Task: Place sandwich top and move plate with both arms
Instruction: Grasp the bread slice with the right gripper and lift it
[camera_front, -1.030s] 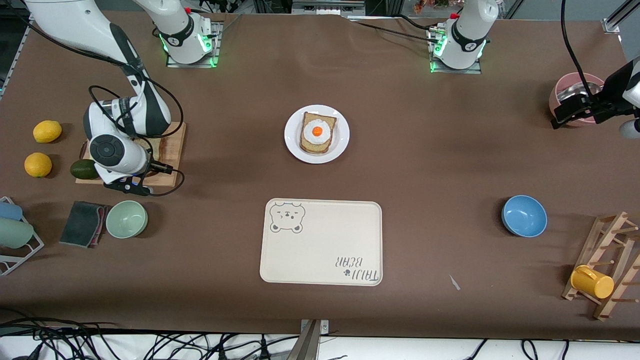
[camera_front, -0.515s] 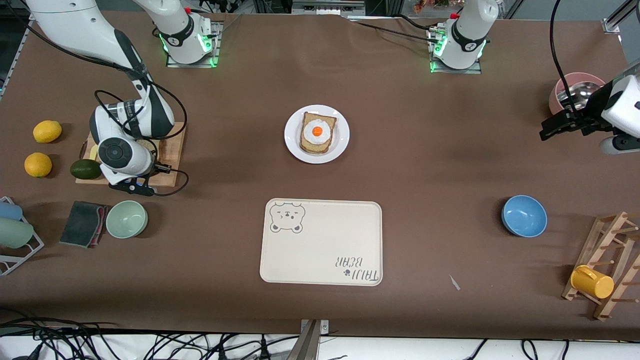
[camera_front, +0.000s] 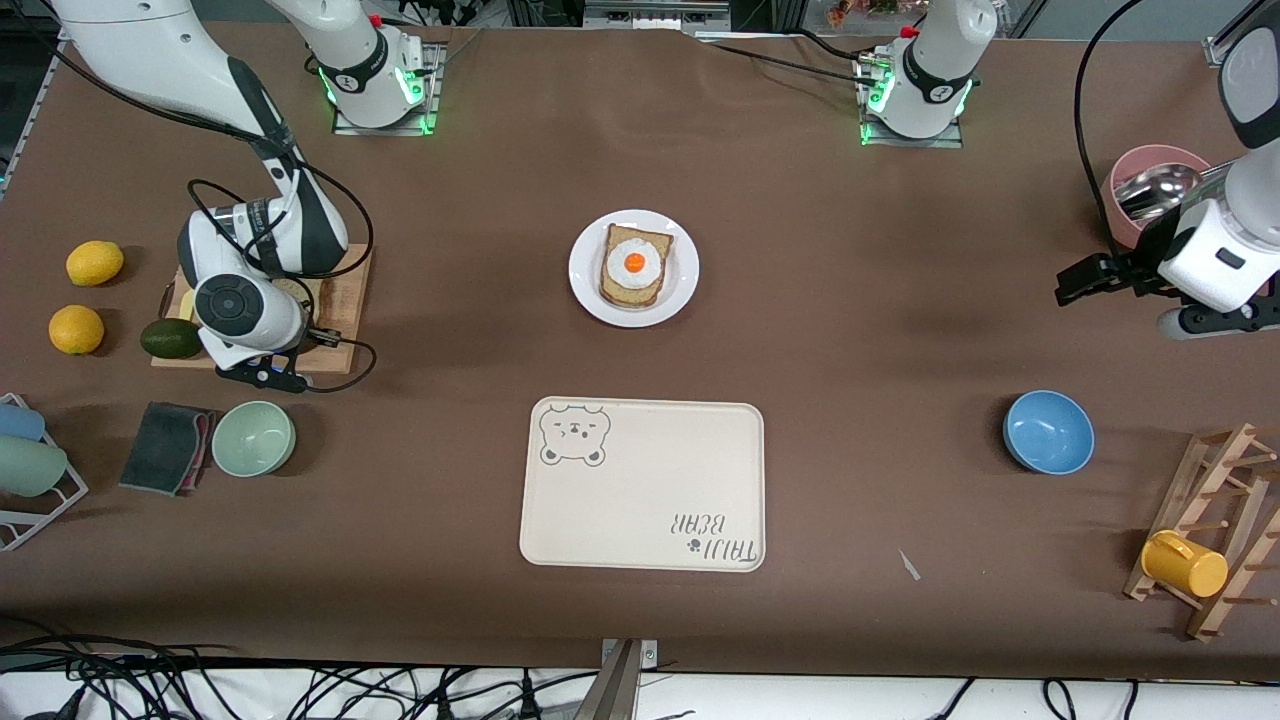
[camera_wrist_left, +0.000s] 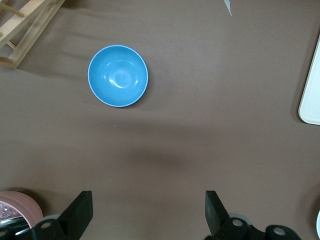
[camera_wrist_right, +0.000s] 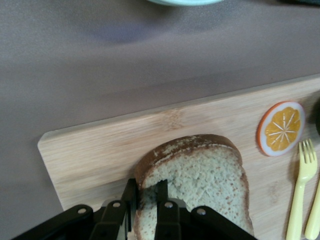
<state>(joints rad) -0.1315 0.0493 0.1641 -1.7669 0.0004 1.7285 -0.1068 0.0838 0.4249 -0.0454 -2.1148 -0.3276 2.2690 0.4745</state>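
Note:
The sandwich top (camera_wrist_right: 200, 175), a speckled tan slice with a brown crust, lies on the wooden cutting board (camera_wrist_right: 100, 150) at the right arm's end of the table. My right gripper (camera_wrist_right: 146, 187) is shut on its crust edge, one finger on each side. In the front view the right wrist (camera_front: 235, 310) hides the slice. The white plate (camera_front: 590, 290) sits mid-table and holds a bread slice with a fried egg (camera_front: 633, 265). My left gripper (camera_front: 1075, 283) hangs open and empty over bare table beside the pink bowl (camera_front: 1150, 175); its own view shows the left gripper (camera_wrist_left: 147, 212) wide apart.
The bear tray (camera_front: 640, 485) lies nearer the front camera than the plate. A blue bowl (camera_front: 1048, 431) and a rack with a yellow mug (camera_front: 1185, 563) are at the left arm's end. Lemons (camera_front: 76, 329), an avocado (camera_front: 167, 338), a green bowl (camera_front: 253, 438) and a cloth (camera_front: 165, 446) surround the board.
My right gripper has shut on the bread's edge. My left arm has swung from over the pink bowl toward the table's middle, its gripper still open.

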